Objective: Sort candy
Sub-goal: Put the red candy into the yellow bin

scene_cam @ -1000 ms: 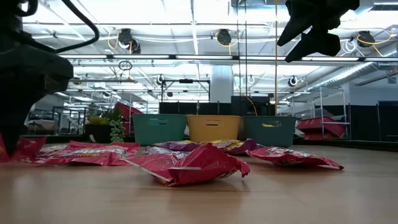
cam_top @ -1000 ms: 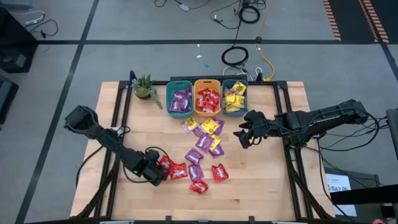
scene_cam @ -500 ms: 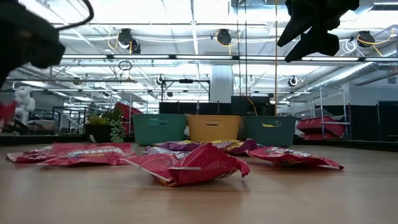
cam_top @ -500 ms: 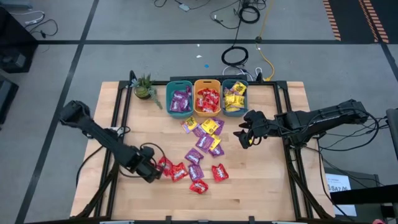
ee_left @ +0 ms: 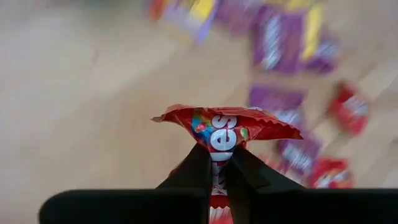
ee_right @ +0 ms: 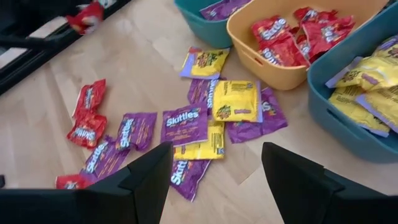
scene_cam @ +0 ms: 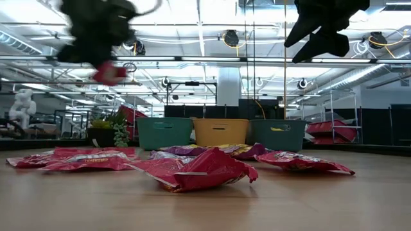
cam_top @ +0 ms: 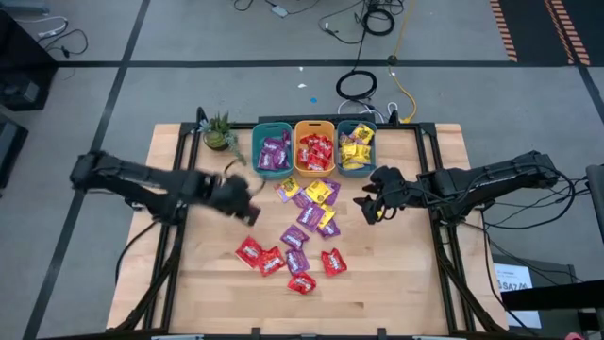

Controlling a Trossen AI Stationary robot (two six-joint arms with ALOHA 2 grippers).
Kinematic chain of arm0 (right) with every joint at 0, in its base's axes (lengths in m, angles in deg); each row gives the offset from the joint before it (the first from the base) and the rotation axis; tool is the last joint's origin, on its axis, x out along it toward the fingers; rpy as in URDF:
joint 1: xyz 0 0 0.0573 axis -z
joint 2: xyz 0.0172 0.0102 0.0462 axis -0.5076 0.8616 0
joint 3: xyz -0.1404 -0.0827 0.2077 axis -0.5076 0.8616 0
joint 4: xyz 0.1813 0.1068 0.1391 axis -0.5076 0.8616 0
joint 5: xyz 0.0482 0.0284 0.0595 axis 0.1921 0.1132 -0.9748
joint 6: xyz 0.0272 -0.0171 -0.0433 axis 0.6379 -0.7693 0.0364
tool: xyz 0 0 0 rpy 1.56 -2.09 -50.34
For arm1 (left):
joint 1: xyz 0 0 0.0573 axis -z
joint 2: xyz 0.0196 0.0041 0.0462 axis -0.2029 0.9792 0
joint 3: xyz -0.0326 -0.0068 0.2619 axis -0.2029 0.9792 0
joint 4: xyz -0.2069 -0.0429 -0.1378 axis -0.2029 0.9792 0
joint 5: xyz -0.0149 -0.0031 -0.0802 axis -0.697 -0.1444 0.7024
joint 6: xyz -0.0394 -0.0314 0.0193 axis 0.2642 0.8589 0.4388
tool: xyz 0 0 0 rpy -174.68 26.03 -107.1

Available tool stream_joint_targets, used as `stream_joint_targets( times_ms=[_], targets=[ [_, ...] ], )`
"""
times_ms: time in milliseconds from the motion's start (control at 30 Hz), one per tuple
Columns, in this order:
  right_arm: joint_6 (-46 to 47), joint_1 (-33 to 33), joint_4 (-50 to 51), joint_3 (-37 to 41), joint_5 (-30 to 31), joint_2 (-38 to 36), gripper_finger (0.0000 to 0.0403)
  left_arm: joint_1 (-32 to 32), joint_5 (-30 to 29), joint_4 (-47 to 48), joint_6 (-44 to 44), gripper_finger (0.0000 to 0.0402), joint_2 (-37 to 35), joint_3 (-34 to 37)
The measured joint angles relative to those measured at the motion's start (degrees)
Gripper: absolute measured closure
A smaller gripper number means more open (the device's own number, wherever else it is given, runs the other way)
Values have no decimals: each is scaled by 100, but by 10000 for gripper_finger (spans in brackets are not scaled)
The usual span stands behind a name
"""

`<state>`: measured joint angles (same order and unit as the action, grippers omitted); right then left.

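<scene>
Held packet: a red candy packet [ee_left: 227, 127] is sitting pinched between the left gripper's [ee_left: 217, 168] closed fingers, its crinkled top flaring out above them and white lettering showing on the wrapper.
Left gripper: it is hanging above the table [cam_top: 203, 274], left of the loose pile (in the high view it is blurred, so its outline there is hard to make out).
Loose candy: red, purple and yellow packets [cam_top: 304, 231] are lying flat and shiny on the wood in front of the bins, some overlapping.
Sorted candy: purple packets are lying in the left teal bin [cam_top: 272, 127], red ones in the orange bin [cam_top: 314, 125], yellow ones in the right teal bin [cam_top: 357, 124].
Right gripper: it [cam_top: 371, 208] is hovering just right of the pile with its fingers [ee_right: 146, 180] spread apart, gripping nothing.
Cut off: the held packet's lower part is disappearing behind the fingers.
Edges: a small plant [cam_top: 219, 132] is standing at the far left corner beside the bins.
Open room: bare wood is showing along the left side and near edge.
</scene>
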<state>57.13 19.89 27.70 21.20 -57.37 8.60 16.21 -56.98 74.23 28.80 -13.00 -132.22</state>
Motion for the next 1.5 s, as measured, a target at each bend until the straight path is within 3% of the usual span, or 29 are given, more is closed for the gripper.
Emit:
stream_joint_targets(
  times_ms=[267, 433, 567, 733, 933, 1500],
  targets=[
    [601, 0, -3, 0, 228, 0, 165, -2437, 1386, -1509, -3024, 377, 1337, -876],
    [1017, 0, -1, 0, 230, 0, 165, -3135, 1661, -1616, -4432, 377, 2638, -2194],
    [1318, 0, -1, 0, 230, 0, 165, -3351, 1670, -1820, -5244, 351, 3457, -3213],
    [1621, 0, 1, 0, 229, 0, 165, -3477, 1689, -1862, -5569, 301, 4178, -4215],
    [1837, 0, 1, 0, 228, 0, 165, -3540, 1735, -1498, -5705, 270, 4622, -4828],
    [1847, 0, 4, 0, 241, 0, 165, -3642, 1610, -1497, -5959, 257, 4644, -4851]
  ],
)
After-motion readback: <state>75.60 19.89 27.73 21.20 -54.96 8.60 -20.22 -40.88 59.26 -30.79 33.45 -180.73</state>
